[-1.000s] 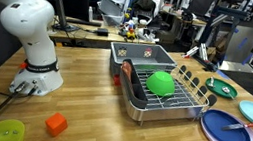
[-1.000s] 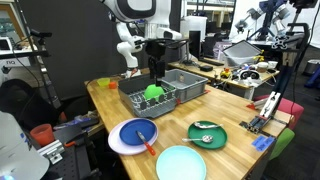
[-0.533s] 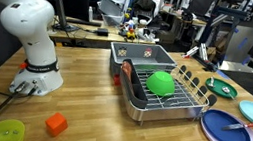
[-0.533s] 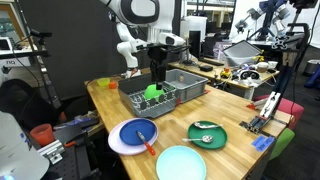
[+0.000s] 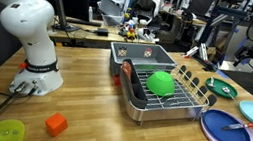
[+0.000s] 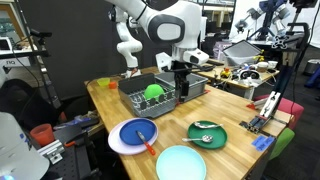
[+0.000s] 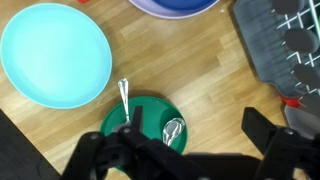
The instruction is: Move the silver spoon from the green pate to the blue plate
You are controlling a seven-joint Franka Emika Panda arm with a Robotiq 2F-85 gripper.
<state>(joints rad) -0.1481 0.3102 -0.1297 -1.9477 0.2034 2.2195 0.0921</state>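
Moved: the arm has swung a little way and come lower, and the pincer [image 6: 181,86] now hangs out on the plates' side; plates and spoon lie as before.
Pincer: spread wide in the wrist view, a dark finger [image 7: 98,158] low on either side, nothing pinched between them.
Silver spoon [image 7: 124,100]: lying on the green plate [image 7: 150,112], handle poking over the rim toward the light blue plate [image 7: 55,55], bowl end near the plate's middle.
Green plate: flat on the desk [image 5: 91,106], just beside the light blue plate and directly below the pincer in the wrist view.
Dark blue plate [image 6: 133,136]: on the desk near the rack, apart from the green plate, with an orange-handled utensil [image 6: 146,142] lying across it.
Rack: its grey corner shows at the wrist view's upper right.
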